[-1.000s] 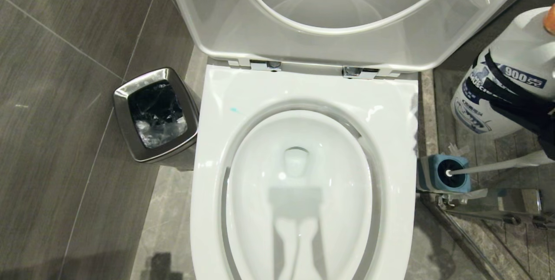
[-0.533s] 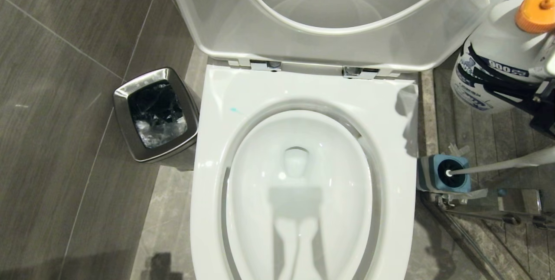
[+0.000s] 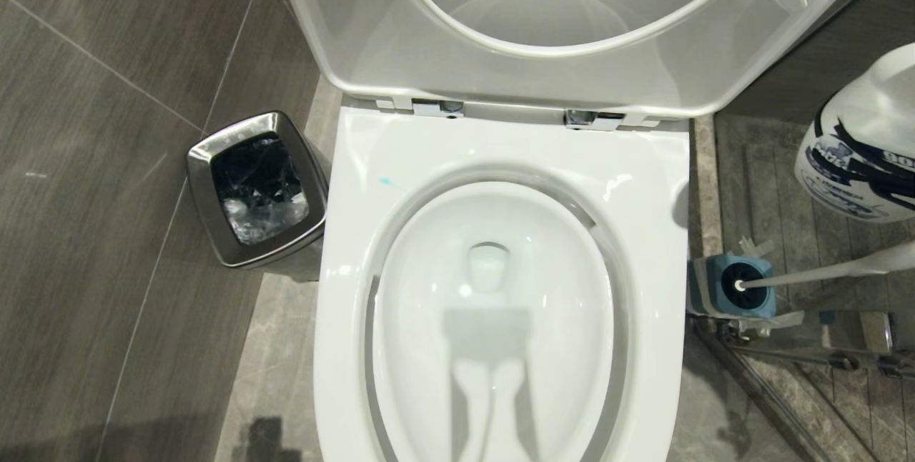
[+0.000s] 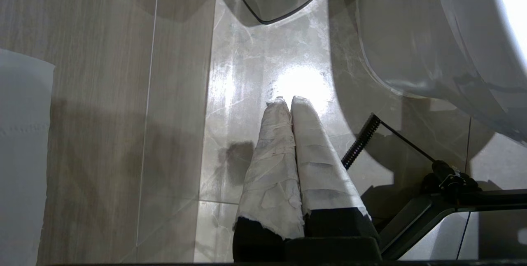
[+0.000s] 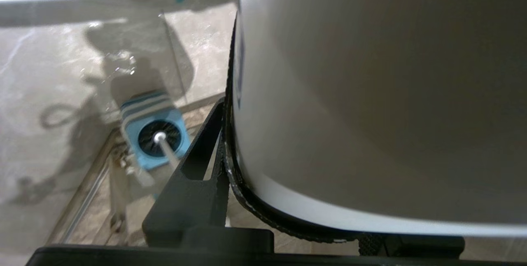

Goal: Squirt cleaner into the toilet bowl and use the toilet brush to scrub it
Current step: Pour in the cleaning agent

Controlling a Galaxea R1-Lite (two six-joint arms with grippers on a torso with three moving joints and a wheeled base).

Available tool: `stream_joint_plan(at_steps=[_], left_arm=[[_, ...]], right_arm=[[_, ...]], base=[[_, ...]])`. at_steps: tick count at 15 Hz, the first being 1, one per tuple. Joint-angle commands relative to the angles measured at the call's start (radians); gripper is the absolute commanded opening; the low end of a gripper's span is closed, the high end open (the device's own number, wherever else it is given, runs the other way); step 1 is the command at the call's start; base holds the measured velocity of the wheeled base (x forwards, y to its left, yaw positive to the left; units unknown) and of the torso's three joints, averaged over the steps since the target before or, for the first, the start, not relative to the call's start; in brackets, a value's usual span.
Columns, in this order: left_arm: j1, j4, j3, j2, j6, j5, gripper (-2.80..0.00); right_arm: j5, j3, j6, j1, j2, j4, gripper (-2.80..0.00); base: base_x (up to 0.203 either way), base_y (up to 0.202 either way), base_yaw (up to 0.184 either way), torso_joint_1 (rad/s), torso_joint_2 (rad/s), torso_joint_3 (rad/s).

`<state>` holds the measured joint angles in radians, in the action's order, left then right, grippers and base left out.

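Note:
The white toilet bowl (image 3: 343,247) fills the middle of the head view, with its seat and lid (image 3: 543,76) raised. A small teal spot of cleaner (image 3: 387,181) sits on the left of the rim. At the right edge, a white cleaner bottle (image 3: 861,126) with a blue label hangs above the floor, and my right gripper (image 3: 883,176) is shut on it. In the right wrist view the bottle (image 5: 370,93) fills the gripper (image 5: 296,200). The toilet brush (image 3: 822,273) stands in its blue holder (image 3: 711,283) right of the bowl. My left gripper (image 4: 288,99) is shut and empty over the floor.
A square steel bin (image 3: 254,187) with a liner stands on the floor left of the bowl. A metal door rail (image 3: 808,356) runs along the floor in front of the brush holder (image 5: 154,134). Grey tile lies on both sides.
The bottle in my right gripper tipped, showing its orange cap half a second ago. It has since moved right and the cap has left the view. The left arm is still.

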<state>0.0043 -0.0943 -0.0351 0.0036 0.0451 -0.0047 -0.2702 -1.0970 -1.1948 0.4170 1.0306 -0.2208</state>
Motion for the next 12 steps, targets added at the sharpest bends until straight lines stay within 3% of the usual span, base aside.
stream_joint_plan(at_steps=[1, 12], left_arm=[[0.000, -0.001, 0.000, -0.001, 0.001, 0.000, -2.80], [0.000, -0.001, 0.000, -0.001, 0.001, 0.000, -2.80]], right_arm=[[-0.001, -0.015, -0.005, 0.004, -0.059, -0.013, -2.80], [0.001, -0.064, 0.001, 0.048, -0.038, -0.035, -2.80]], base=[[0.000, 0.000, 0.000, 0.000, 0.00, 0.000], [0.000, 0.000, 0.000, 0.000, 0.00, 0.000]])
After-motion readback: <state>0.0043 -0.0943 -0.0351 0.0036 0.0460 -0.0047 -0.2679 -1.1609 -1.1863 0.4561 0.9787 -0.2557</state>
